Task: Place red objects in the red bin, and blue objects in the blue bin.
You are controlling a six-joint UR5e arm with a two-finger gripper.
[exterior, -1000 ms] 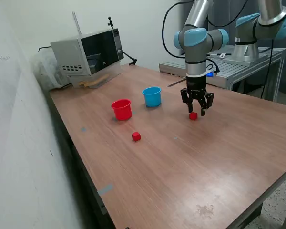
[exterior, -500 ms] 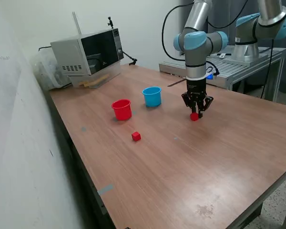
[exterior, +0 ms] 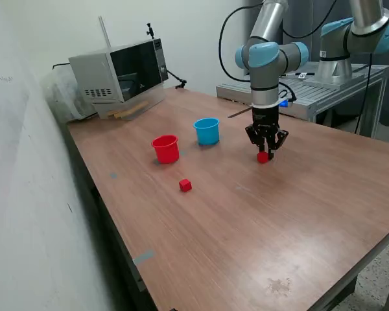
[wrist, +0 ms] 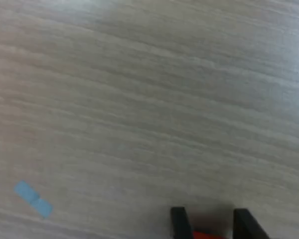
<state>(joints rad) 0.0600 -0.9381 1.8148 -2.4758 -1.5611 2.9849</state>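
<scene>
From my remote station, nearest the exterior camera I see a wide stretch of the wooden table [exterior: 246, 233], marked by a faint stain close to its near edge and small pieces of light blue tape near its left edge. Further in, 1 small red cube [exterior: 185, 185] sits alone on the wood, well apart from everything else. Beyond it stand 2 small cups: the red cup [exterior: 165, 148] towards the exterior view's left and the light blue cup [exterior: 207, 131] just beside it, slightly further back; both are upright and open at the top. To the exterior view's right of the cups, my gripper [exterior: 263, 154] points straight down from the arm, its fingers drawn in narrow around a second red cube [exterior: 263, 157], which it grips at about table level; I cannot tell whether that cube touches the wood. In the wrist view, the 2 dark fingertips [wrist: 179, 221] frame a sliver of red between them, with pale wood grain and a small piece of blue tape [wrist: 33, 199] on the surface. I see no blue cubes in either view. At the far end of the table, against the wall, sits a grey microwave [exterior: 120, 76].
</scene>
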